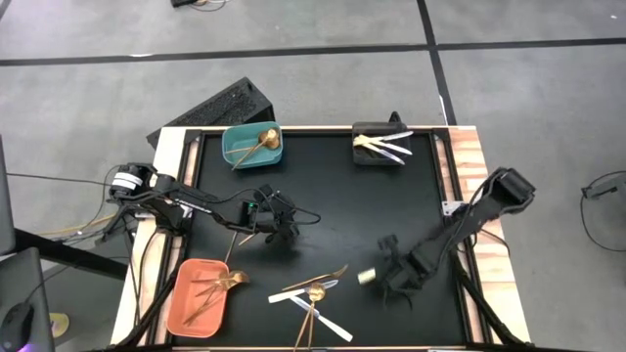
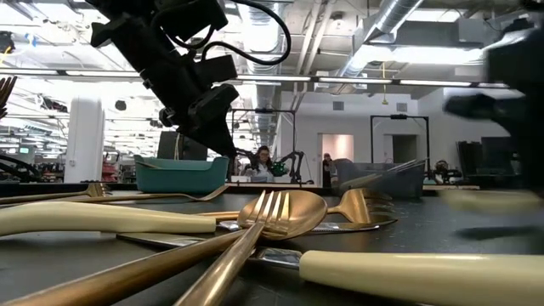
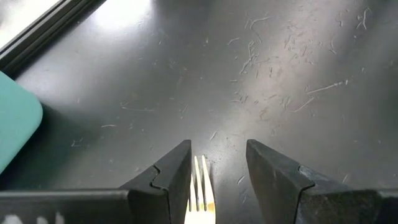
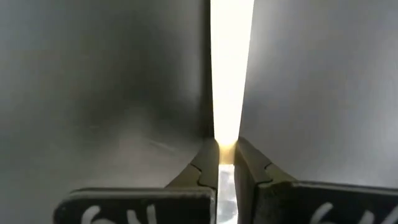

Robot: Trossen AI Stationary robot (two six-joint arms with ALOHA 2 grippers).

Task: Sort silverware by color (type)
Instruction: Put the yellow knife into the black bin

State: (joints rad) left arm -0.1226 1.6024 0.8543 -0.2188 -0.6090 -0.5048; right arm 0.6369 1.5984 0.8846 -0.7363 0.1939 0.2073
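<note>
Knife (image 4: 231,81) pinched by right gripper (image 4: 227,163); overhead shows its handle.

The desk (image 1: 333,186) lay bare between the teal bin (image 1: 250,146) and the near utensil pile (image 1: 311,296).

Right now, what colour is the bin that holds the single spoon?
Teal bin, clearest in the high view.

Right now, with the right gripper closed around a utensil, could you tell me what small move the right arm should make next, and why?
Probably lift straight up. The right gripper is pinched on a white knife low over the black mat, and the black bin holding the other knives sits at the far edge, so it needs clearance first. The left gripper is open over a fork.
</note>
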